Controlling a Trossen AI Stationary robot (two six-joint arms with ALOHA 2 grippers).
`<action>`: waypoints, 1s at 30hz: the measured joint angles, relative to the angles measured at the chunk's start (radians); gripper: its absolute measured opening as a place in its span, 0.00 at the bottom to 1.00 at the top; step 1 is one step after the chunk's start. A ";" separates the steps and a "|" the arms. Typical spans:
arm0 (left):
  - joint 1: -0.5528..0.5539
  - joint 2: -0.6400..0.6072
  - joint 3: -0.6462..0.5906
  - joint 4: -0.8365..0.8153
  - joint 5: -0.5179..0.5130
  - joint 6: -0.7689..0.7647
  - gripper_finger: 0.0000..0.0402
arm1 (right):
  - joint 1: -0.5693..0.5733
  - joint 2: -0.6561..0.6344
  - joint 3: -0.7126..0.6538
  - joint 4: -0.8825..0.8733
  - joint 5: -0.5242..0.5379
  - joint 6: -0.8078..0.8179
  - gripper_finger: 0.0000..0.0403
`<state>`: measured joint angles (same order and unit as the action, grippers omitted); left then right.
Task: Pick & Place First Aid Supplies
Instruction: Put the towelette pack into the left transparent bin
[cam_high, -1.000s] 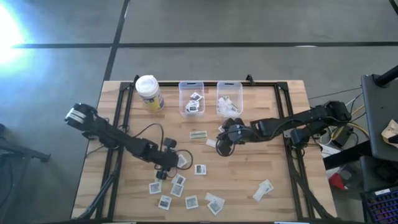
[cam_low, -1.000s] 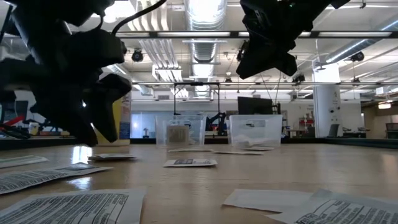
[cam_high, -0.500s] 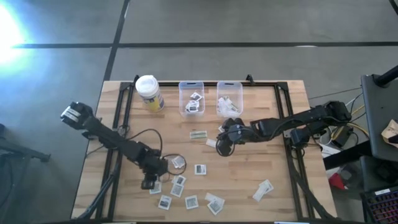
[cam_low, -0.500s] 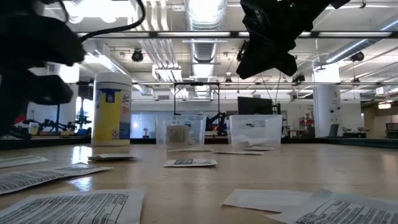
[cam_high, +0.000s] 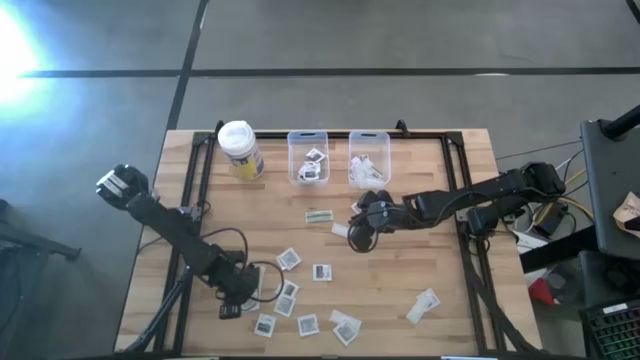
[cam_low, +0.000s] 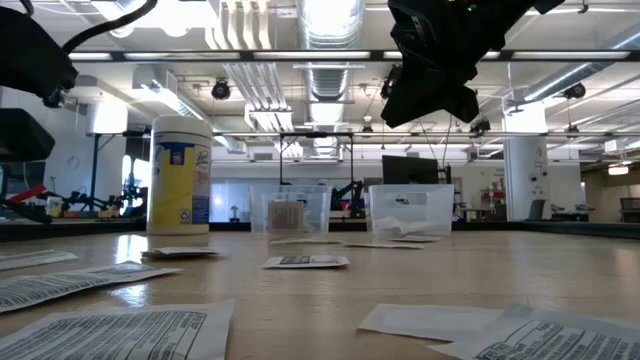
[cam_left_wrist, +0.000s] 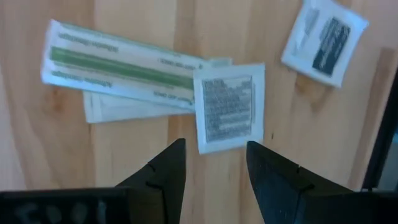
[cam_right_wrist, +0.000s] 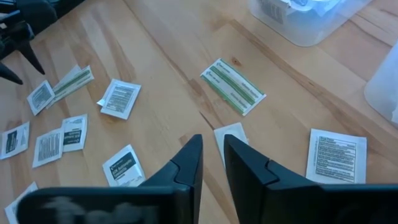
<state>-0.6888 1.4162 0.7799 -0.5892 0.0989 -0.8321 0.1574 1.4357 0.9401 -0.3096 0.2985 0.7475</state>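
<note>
Fingers (cam_left_wrist: 214, 177) of left arm parted, empty, above square packet (cam_left_wrist: 229, 107); green strip (cam_left_wrist: 121, 66) lies crosswise.

A pale wooden worktop (cam_high: 440, 250) stands on a grey concrete floor (cam_high: 400, 40) crossed by dark seams. Glare washes one corner of the floor. Long ceiling lights (cam_low: 325, 18), ducts and a white column (cam_low: 520, 175) fill the hall beyond.
</note>
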 joint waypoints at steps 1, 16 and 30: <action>0.000 0.000 0.000 0.008 -0.009 -0.008 0.40 | 0.000 0.000 0.000 0.000 0.000 0.000 0.15; -0.028 0.010 -0.076 0.179 -0.046 -0.143 0.40 | 0.002 0.000 0.000 0.000 0.000 -0.068 0.16; -0.085 0.010 -0.081 0.179 -0.101 -0.167 0.38 | 0.002 0.000 -0.009 0.000 0.000 -0.070 0.14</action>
<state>-0.7733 1.4258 0.6987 -0.4107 -0.0022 -0.9992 0.1596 1.4357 0.9310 -0.3099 0.2981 0.6778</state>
